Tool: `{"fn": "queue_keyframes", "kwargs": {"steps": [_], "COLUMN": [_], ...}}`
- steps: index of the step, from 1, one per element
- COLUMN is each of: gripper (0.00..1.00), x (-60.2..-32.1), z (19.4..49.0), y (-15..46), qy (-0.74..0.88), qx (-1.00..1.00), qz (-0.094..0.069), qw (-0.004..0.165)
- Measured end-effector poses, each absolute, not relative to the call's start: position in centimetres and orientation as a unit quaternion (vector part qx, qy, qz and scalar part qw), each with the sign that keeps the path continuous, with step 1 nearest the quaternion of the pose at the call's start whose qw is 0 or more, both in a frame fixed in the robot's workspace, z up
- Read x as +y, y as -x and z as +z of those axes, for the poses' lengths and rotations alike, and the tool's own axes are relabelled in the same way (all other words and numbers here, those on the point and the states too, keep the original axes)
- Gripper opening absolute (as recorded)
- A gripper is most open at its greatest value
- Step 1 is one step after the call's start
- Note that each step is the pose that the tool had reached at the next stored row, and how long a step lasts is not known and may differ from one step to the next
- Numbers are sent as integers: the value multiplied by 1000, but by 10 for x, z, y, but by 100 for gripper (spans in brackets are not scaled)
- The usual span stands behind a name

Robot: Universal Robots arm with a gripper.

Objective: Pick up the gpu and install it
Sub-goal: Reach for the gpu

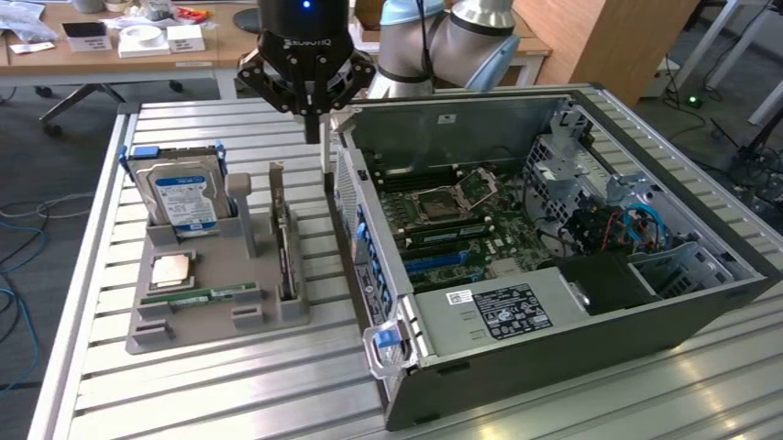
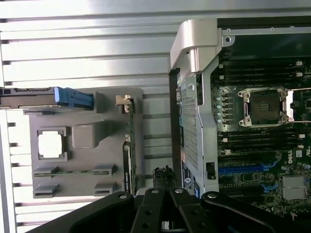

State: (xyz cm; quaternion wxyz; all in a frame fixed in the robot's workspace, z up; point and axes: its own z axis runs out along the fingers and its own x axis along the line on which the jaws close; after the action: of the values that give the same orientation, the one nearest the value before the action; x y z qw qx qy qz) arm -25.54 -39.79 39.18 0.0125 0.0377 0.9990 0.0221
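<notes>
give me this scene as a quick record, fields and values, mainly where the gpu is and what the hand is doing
hand: shut, holding nothing, raised over the gap between holder and case
gpu: standing on edge in its holder slot, not gripped
grey holder: on the slatted table, to the exterior view's left of the case
also in holder: hard drive upright; cpu lying flat; memory stick standing on its long edge
computer case: side open, motherboard exposed
task state: gpu not yet picked up
</notes>
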Motion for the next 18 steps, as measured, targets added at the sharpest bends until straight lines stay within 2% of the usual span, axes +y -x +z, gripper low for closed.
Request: {"fn": "queue_keyframes", "kwargs": {"steps": [18], "gripper": [11], "x": [-397], "z": [390], "y": [284], "qy": [-38], "qx": [999], "qz": [22], "qw": [12]}}
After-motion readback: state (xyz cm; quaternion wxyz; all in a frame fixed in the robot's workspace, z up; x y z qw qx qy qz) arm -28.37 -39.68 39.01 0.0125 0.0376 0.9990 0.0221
